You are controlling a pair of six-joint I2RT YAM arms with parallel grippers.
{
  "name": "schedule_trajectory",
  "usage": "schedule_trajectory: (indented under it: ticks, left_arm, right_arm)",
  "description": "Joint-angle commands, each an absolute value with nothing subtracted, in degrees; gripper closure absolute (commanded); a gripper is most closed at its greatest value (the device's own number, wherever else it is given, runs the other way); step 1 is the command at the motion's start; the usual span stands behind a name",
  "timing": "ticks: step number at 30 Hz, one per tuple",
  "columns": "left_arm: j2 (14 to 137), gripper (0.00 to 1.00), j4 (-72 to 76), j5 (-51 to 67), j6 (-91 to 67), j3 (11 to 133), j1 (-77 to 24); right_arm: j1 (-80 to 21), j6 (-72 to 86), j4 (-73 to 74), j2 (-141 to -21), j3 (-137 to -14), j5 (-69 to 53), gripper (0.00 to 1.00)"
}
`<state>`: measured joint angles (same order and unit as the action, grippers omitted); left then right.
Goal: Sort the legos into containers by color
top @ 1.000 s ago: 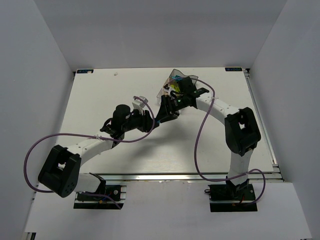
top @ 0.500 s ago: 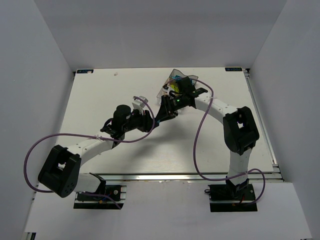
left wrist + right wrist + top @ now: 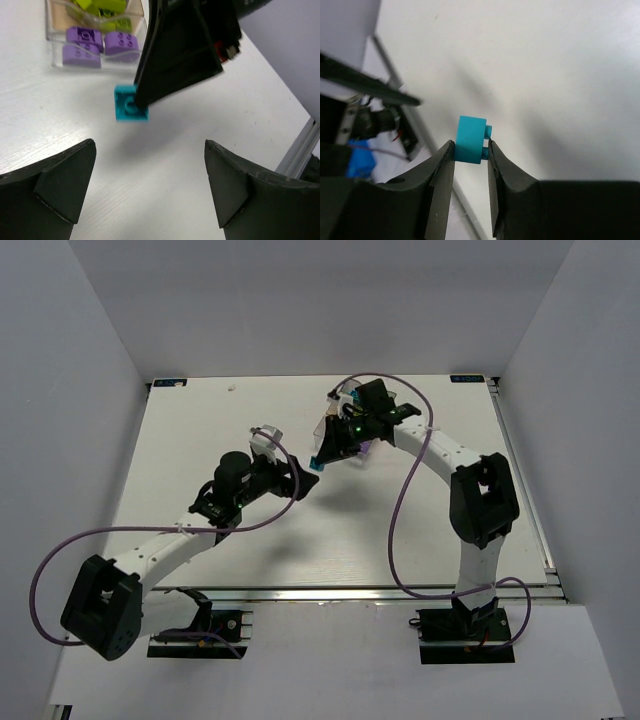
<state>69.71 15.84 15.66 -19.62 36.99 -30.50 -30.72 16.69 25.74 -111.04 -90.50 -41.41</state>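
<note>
right hand (image 3: pixel 470 150): clamped on teal brick (image 3: pixel 469 137), above table (image 3: pixel 545 60) | left hand (image 3: pixel 149 150): spread wide, empty

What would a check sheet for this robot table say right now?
Surface: white table, no spills seen.
Job's things: the tray holds purple bricks in one compartment and lime bricks in the next; one teal brick is out of it, being held.
Clutter: one tiny white speck near the far edge, too small to tell what it is.
End effectors: right end effector shut on the teal brick; left end effector open, holding nothing.
Cables: purple cables, one looping along each arm.
Surroundings: plain white walls; metal rail at the near edge.
</note>
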Motion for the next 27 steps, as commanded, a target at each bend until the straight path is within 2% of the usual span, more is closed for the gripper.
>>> schedule_trajectory:
  ticks: [1,11,23,26,27]
  left_arm:
    - [65.3,0.02,15.0,11.3,-20.3,35.6,-30.7]
    - [63.1,0.02,-2.7,-3.2,-28.0,35.3,-30.6]
    - [58.5,0.02,-7.2,-5.7,-34.5,32.2,-30.6]
    - [56.3,0.02,-7.9,-6.4,-35.3,30.9,-30.6]
    - [55.9,0.02,-8.1,-6.5,-35.7,30.6,-30.6]
  right_arm:
    - [-27.3,8.6,26.2,-111.1,-95.3,-30.4,1.00]
    - [-19.8,0.2,16.2,-115.7,-103.1,2.3,1.00]
    - [-19.0,-7.7,6.3,-129.7,-115.7,9.8,1.00]
    - [-19.1,-8.9,4.8,-131.3,-116.7,9.4,0.94]
    - [-19.0,-9.1,3.9,-132.1,-117.0,9.3,0.89]
